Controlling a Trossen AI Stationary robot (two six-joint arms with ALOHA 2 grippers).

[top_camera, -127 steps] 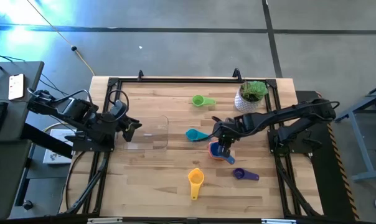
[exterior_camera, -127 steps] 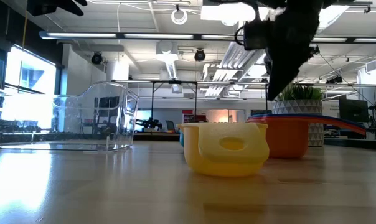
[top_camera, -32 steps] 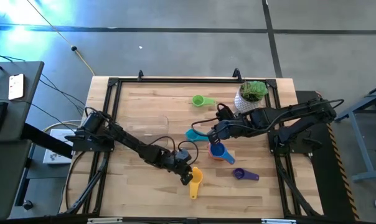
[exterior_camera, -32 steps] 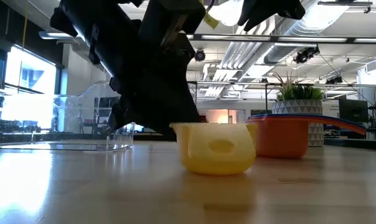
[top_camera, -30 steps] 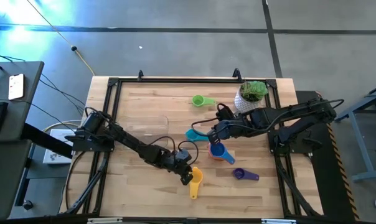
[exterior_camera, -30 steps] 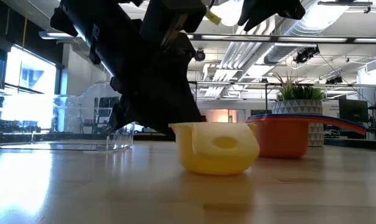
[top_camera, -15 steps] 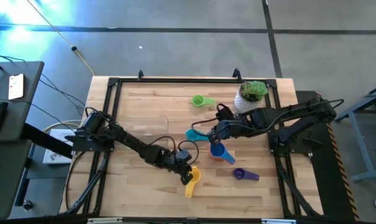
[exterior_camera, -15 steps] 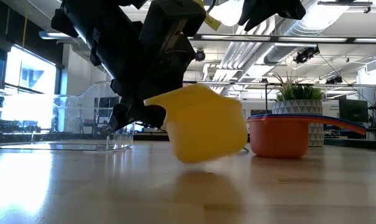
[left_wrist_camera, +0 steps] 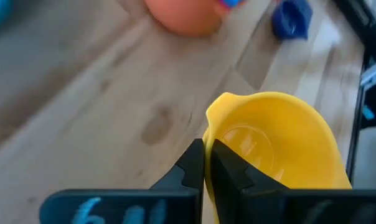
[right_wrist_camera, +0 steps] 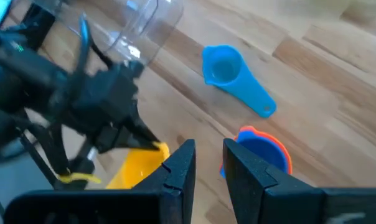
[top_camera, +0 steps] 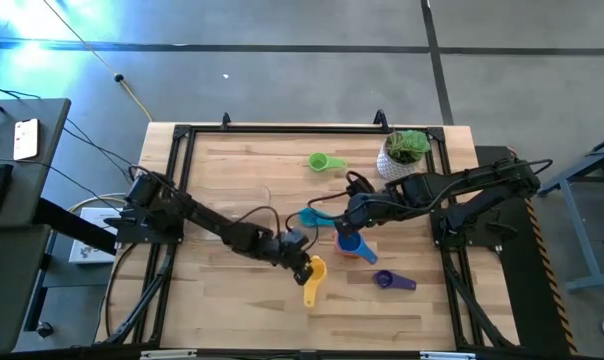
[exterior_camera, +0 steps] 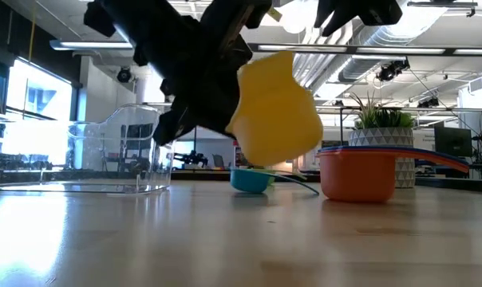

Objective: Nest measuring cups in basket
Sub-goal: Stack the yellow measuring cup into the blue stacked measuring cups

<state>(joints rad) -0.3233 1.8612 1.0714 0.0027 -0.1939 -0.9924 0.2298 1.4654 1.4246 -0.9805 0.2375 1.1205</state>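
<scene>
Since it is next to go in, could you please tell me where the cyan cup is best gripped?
Probably by its flat handle. The cyan cup lies upright on the table, bowl mouth up, with the handle sloping down toward the table. A pincer coming from straight above could close across the handle's thin sides; the round bowl looks wider and gives less of an edge to pinch.

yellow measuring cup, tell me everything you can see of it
The yellow measuring cup is a glossy plastic scoop with a round bowl, a small pouring lip and a short flat handle. It hangs tilted, clear of the table, near the middle of the table beside the orange cup. The left pincer is shut on its rim, one finger inside the bowl. Nothing else touches it.
</scene>
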